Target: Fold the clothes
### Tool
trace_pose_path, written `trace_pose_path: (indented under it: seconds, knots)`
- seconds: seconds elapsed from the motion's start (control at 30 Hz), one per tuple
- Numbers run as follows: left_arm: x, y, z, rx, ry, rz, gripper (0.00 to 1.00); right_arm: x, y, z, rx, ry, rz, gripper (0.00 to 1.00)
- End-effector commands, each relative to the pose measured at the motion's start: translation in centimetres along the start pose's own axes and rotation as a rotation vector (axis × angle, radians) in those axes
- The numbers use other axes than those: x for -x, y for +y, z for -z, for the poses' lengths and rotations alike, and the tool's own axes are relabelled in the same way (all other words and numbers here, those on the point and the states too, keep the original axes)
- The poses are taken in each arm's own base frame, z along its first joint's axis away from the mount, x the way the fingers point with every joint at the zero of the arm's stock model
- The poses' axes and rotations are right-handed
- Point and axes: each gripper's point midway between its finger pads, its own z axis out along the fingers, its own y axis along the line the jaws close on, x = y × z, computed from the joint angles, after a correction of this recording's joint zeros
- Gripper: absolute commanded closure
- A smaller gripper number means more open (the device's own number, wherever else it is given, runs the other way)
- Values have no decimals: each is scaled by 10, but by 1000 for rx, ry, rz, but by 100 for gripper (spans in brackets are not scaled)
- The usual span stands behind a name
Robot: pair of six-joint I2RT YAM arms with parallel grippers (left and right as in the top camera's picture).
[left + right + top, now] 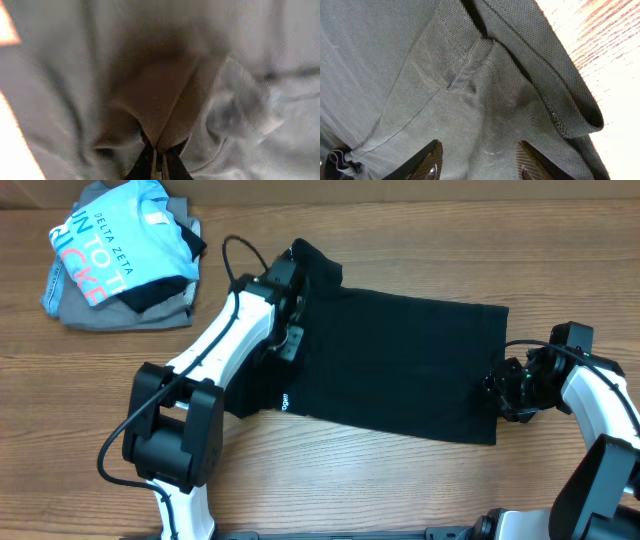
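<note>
The black T-shirt (400,360) lies spread flat across the middle of the table, with a small white logo (284,401) near its front left edge. At the shirt's left end my left gripper (290,330) is raised above the table. The left wrist view shows that gripper (159,160) shut, pinching a raised fold of the cloth (165,100). My right gripper (500,390) sits at the shirt's right edge. Seen from the right wrist, it (479,145) stands open over the fabric (420,60) beside a hemmed edge, with cloth lying flat between its fingers.
A pile of other clothes sits at the back left: a light blue printed shirt (110,240) on top of a grey garment (120,310). Bare wooden table (400,490) shows in front of the shirt and to its right.
</note>
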Motion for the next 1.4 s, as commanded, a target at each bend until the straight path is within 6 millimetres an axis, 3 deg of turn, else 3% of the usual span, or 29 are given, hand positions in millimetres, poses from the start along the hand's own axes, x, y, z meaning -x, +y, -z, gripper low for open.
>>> trace_pose_path:
  seconds: [0.0, 0.03, 0.17, 0.2, 0.27, 0.33, 0.4, 0.47, 0.5, 0.53, 0.57, 0.6, 0.63, 0.77, 0.87, 0.93, 1.1, 1.17, 1.23, 1.27, 1.37]
  knots:
    - [28, 15, 24, 79, -92, -14, 96, 5, 5, 3, 10, -16, 17, 49]
    - [35, 18, 27, 96, -117, -9, 96, 5, 5, 3, 10, -16, 17, 49]
    - [52, 24, 28, 125, -189, 6, 79, 5, 5, 3, 11, -18, 18, 49]
    - [56, 23, 28, 121, -204, 9, 69, 5, 5, 3, 11, -18, 18, 49]
    - [59, 21, 26, 114, -212, 18, 28, 5, 5, 3, 11, -18, 18, 49]
    - [57, 22, 25, 115, -204, 17, 8, 5, 5, 3, 11, -17, 18, 49]
    - [53, 22, 24, 118, -188, 14, 3, 5, 5, 3, 11, -17, 19, 49]
    - [47, 22, 23, 116, -163, 9, 4, 5, 5, 3, 11, -18, 19, 49]
    - [44, 20, 22, 102, -148, 6, 11, 5, 5, 3, 11, -18, 19, 49]
    - [39, 14, 21, 65, -129, 1, 28, 5, 5, 3, 11, -18, 19, 49]
    - [36, 4, 20, 8, -113, -5, 53, 5, 5, 3, 11, -18, 19, 49]
    - [33, -8, 20, -60, -104, -24, 66, 5, 5, 3, 11, -18, 19, 49]
    - [32, -18, 20, -114, -100, -45, 72, 5, 5, 3, 11, -18, 19, 49]
    - [26, -52, 18, -270, -97, -124, 60, 5, 5, 3, 11, -18, 35, 48]
    - [19, -54, 7, -230, -81, -143, 54, 4, 4, 3, 8, -13, 35, 48]
    - [14, -55, -2, -211, -73, -148, 34, 4, 4, 3, 8, -12, 34, 48]
    - [7, -58, -18, -220, -65, -127, 30, 4, 4, 3, 8, -12, 35, 48]
    - [5, -59, -23, -222, -60, -116, 36, 4, 4, 3, 8, -12, 34, 48]
    - [4, -59, -25, -226, -52, -107, 63, 4, 4, 3, 8, -11, 34, 48]
    - [4, -59, -25, -225, -52, -92, 92, 3, 4, 3, 6, -9, 33, 48]
    - [9, -59, -20, -226, -63, -71, 96, 3, 4, 3, 6, -9, 33, 48]
